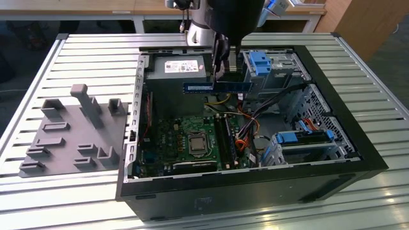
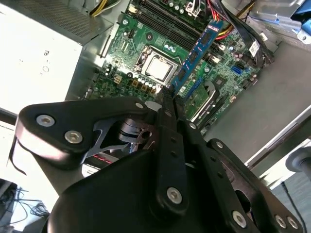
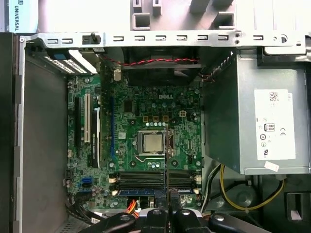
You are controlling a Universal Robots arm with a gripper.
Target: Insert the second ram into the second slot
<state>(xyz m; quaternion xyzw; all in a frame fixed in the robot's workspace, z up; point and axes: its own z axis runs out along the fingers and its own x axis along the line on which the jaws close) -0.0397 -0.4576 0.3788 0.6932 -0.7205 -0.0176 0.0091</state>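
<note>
In the exterior view the second ram (image 1: 216,87), a thin dark-blue stick with a pale label, hangs level above the open computer case (image 1: 255,184). My gripper (image 1: 225,81) is shut on its upper edge near the middle. In the second wrist view the ram (image 2: 197,53) juts out from between the black fingers (image 2: 167,114). In the first wrist view I see it edge-on as a thin line (image 3: 166,155) over the motherboard (image 3: 131,121), above and apart from the dark memory slots (image 3: 146,178). I cannot tell which one is the second slot.
A silver power supply (image 3: 262,126) fills one corner of the case. Blue drive cages (image 1: 300,139) and loose cables (image 1: 255,112) lie on the exterior view's right of the slots. The processor socket (image 3: 151,142) sits beside them. A grey fixture plate (image 1: 70,139) rests outside the case.
</note>
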